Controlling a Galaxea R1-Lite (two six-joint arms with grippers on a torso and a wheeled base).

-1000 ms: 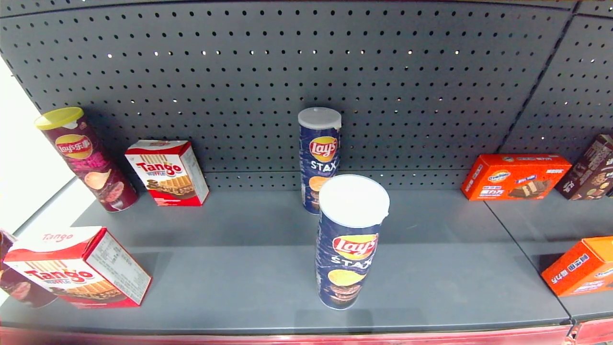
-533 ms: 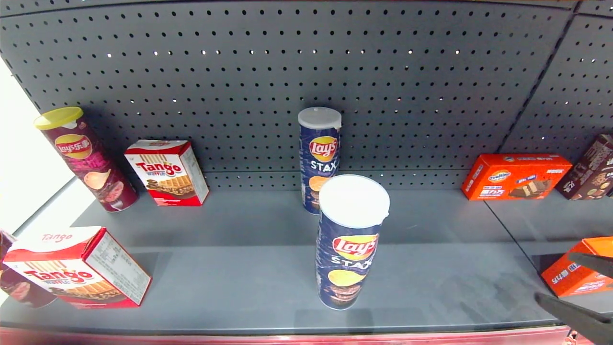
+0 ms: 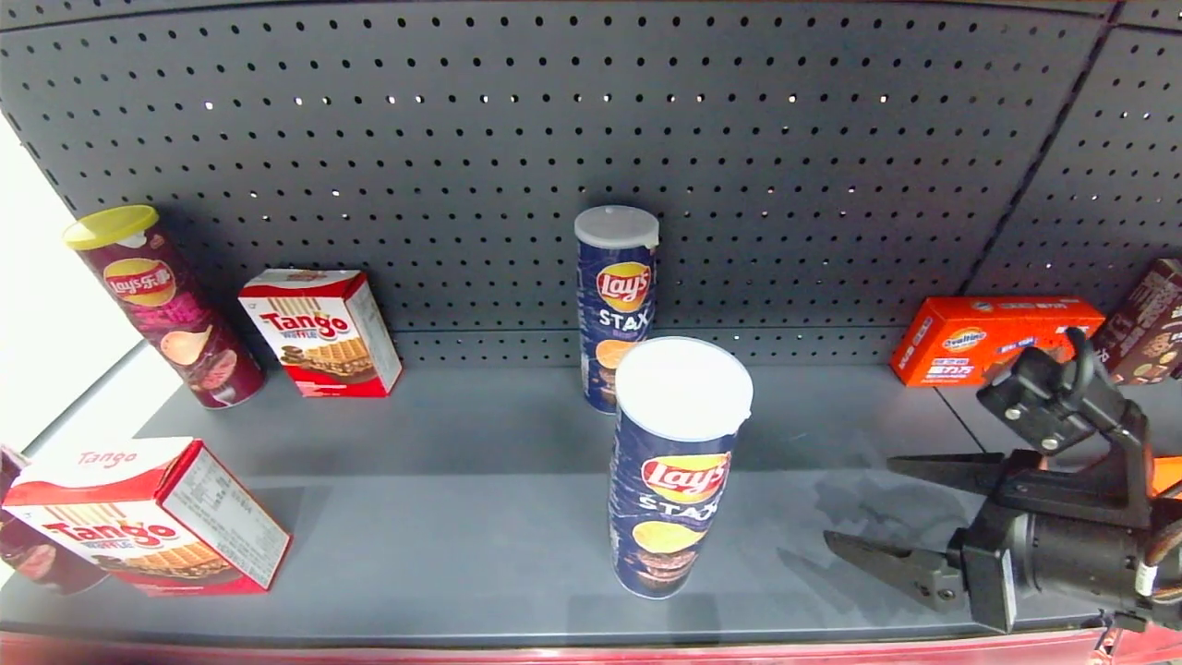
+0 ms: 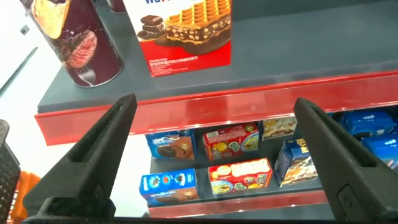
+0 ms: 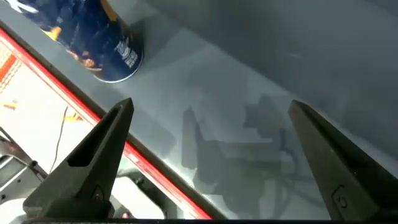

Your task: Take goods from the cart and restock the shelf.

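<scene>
Red trim (image 3: 554,651) runs along the near edge of the grey shelf (image 3: 443,499). Just past it, the right claw (image 3: 863,503) has slid in from the right side. A moment ago only its tips poked into the corner. Its two fingers are spread wide with nothing between them, low over the shelf. They are near the front blue can (image 3: 679,471) but do not touch it. The left claw (image 4: 214,104) is spread wide too and holds nothing. It sits out in front of the trim at the left end. None of the goods have moved. There are two blue chip cans, both standing up straight. The back blue can (image 3: 616,305) is right behind the front one, by the wall with holes (image 3: 462,139). There are two red wafer boxes, the front wafer box (image 3: 148,517) at the left and the back wafer box (image 3: 319,332) farther in. There are two dark red cans. The hidden can (image 3: 37,554) peeks out at the left edge, and the yellow-lid can (image 3: 162,309) is at the back left. There are two orange boxes. The near orange box (image 3: 1168,476) shows behind the right arm, and the far orange box (image 3: 993,337) is at the back right. One brown box (image 3: 1145,323) is beside it.
</scene>
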